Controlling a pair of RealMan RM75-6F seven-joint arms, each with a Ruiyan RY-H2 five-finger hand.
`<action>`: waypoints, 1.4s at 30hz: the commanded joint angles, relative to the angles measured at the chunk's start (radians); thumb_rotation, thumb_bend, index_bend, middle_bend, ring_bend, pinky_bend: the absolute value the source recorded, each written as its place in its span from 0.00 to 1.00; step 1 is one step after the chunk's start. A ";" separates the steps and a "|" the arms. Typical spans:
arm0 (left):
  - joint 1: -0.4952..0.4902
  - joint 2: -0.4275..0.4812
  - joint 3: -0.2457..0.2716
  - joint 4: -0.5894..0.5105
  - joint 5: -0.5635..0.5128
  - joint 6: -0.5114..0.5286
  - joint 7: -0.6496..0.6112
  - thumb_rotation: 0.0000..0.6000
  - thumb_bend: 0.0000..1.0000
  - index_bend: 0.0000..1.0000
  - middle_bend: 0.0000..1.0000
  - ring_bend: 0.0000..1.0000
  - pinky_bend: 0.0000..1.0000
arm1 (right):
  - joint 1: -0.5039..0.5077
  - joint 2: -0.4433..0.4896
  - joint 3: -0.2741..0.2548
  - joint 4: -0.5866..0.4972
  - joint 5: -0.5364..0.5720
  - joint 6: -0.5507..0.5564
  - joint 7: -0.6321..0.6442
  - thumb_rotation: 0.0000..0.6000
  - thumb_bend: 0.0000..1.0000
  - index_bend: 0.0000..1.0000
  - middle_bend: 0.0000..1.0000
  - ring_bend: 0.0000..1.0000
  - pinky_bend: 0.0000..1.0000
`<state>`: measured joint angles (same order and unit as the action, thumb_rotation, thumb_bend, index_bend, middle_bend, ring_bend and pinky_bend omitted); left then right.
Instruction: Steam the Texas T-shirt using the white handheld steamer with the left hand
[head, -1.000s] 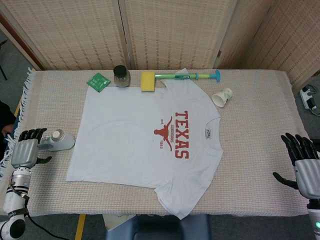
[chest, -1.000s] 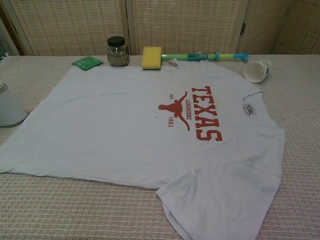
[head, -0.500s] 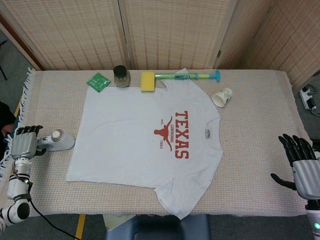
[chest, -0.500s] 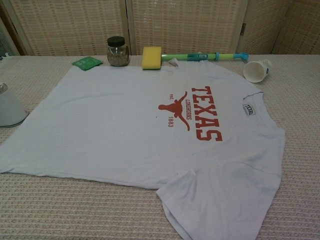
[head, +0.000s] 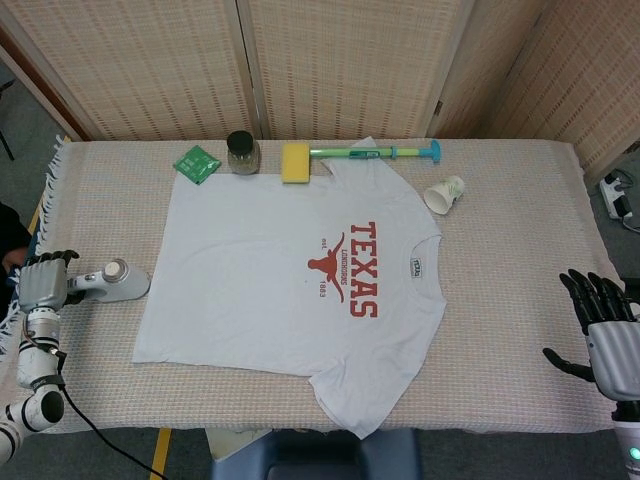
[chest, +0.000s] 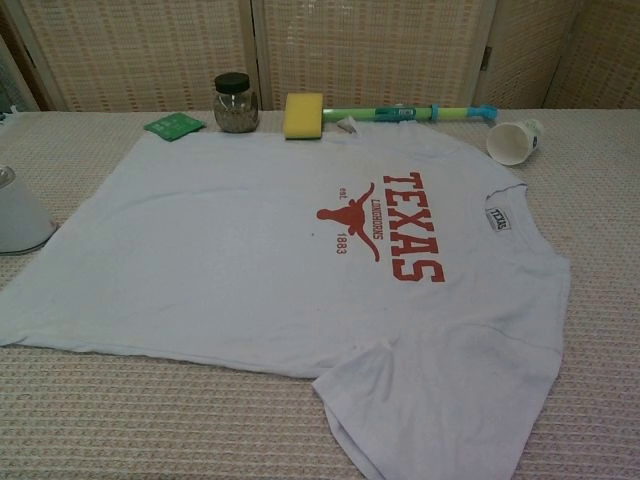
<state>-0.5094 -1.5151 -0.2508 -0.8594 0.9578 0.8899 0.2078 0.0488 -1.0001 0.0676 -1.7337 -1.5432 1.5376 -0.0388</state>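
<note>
The white Texas T-shirt (head: 290, 290) lies flat across the middle of the table, with its red print (chest: 395, 235) facing up. To its left the white handheld steamer (head: 115, 281) lies on the cloth, and it also shows at the left edge of the chest view as steamer (chest: 18, 212). My left hand (head: 42, 283) is closing around the steamer's handle end, low at the table's edge. My right hand (head: 605, 330) hovers off the table's right front corner with its fingers spread and empty. Neither hand shows in the chest view.
Along the back edge stand a green packet (head: 196, 162), a dark-lidded jar (head: 242, 152), a yellow sponge (head: 296, 163) on a green and blue handle (head: 385, 152), and a tipped paper cup (head: 444, 193). A woven screen closes off the back.
My left hand has moved slightly to the left and lower, onto the steamer's handle. The right hand has stayed in place. The steamer and shirt have not moved.
</note>
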 joint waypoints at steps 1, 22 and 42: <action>-0.015 -0.038 -0.005 0.069 0.023 -0.005 -0.045 1.00 0.35 0.39 0.39 0.30 0.26 | -0.002 0.002 -0.001 -0.002 0.000 0.001 -0.002 1.00 0.00 0.00 0.05 0.00 0.06; -0.042 -0.135 0.028 0.250 0.170 -0.080 -0.334 1.00 0.35 0.82 0.86 0.68 0.66 | -0.007 -0.001 -0.006 -0.020 0.019 -0.010 -0.018 1.00 0.00 0.00 0.05 0.00 0.07; -0.040 -0.045 0.014 0.084 0.330 0.125 -0.642 1.00 0.37 0.99 1.00 0.87 0.79 | 0.191 -0.030 -0.101 -0.050 -0.082 -0.409 0.065 1.00 0.23 0.00 0.05 0.00 0.11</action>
<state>-0.5458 -1.5848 -0.2264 -0.7359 1.2746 0.9879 -0.4305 0.1995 -1.0091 -0.0217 -1.7863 -1.6015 1.1761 -0.0005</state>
